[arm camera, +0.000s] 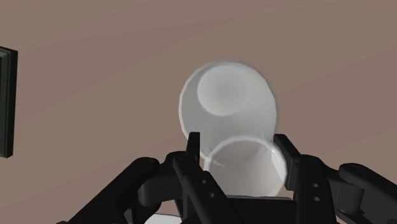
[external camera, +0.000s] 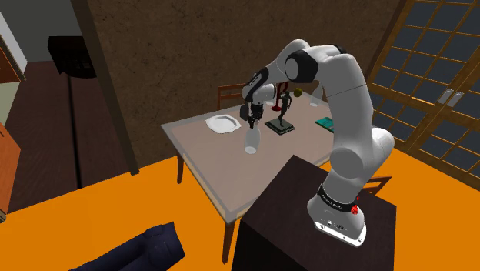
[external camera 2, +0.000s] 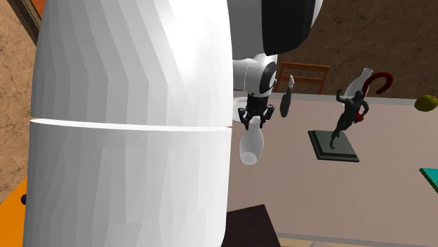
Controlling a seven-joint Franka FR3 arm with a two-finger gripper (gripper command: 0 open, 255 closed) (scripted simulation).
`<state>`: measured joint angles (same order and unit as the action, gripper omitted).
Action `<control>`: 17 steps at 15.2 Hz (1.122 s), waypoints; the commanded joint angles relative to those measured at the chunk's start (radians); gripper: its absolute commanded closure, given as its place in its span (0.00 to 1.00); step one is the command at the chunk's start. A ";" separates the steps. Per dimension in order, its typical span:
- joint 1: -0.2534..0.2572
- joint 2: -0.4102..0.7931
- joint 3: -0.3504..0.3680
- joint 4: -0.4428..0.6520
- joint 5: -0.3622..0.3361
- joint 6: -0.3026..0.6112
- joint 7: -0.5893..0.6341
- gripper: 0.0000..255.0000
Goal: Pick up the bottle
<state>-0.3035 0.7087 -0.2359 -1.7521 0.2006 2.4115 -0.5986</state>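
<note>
A white bottle (external camera: 251,141) hangs neck-up over the brownish table (external camera: 208,165), a little tilted. My black gripper (external camera: 252,117) is shut on its neck from above. In the second exterior view the gripper (external camera 2: 254,116) clasps the bottle (external camera 2: 251,147) just right of the big white arm link. In the wrist view the two fingers (arm camera: 194,145) press either side of the neck of the bottle (arm camera: 230,102), whose wider body shows beyond them. I cannot tell whether its base touches the table.
A white plate (external camera: 221,123) lies beside the bottle. A dark figurine on a square base (external camera 2: 337,137) stands close by, with a teal flat item (external camera: 325,123) farther along. A wooden chair (external camera 2: 305,74) is behind the table. The arm link (external camera 2: 133,126) blocks the second exterior view's left.
</note>
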 commanded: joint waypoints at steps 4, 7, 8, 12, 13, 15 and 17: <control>0.001 -0.009 -0.002 -0.001 -0.002 -0.009 0.001 1.00; 0.006 -0.039 -0.009 -0.007 -0.010 -0.034 0.004 1.00; 0.008 -0.049 -0.011 -0.008 -0.012 -0.043 0.006 1.00; 0.014 -0.087 -0.020 -0.011 -0.023 -0.077 0.011 1.00; 0.016 -0.096 -0.022 -0.011 -0.025 -0.086 0.013 1.00; 0.018 -0.114 -0.026 -0.011 -0.031 -0.105 0.016 1.00; 0.021 -0.132 -0.030 -0.009 -0.036 -0.123 0.019 1.00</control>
<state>-0.2836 0.5855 -0.2639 -1.7619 0.1672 2.2972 -0.5814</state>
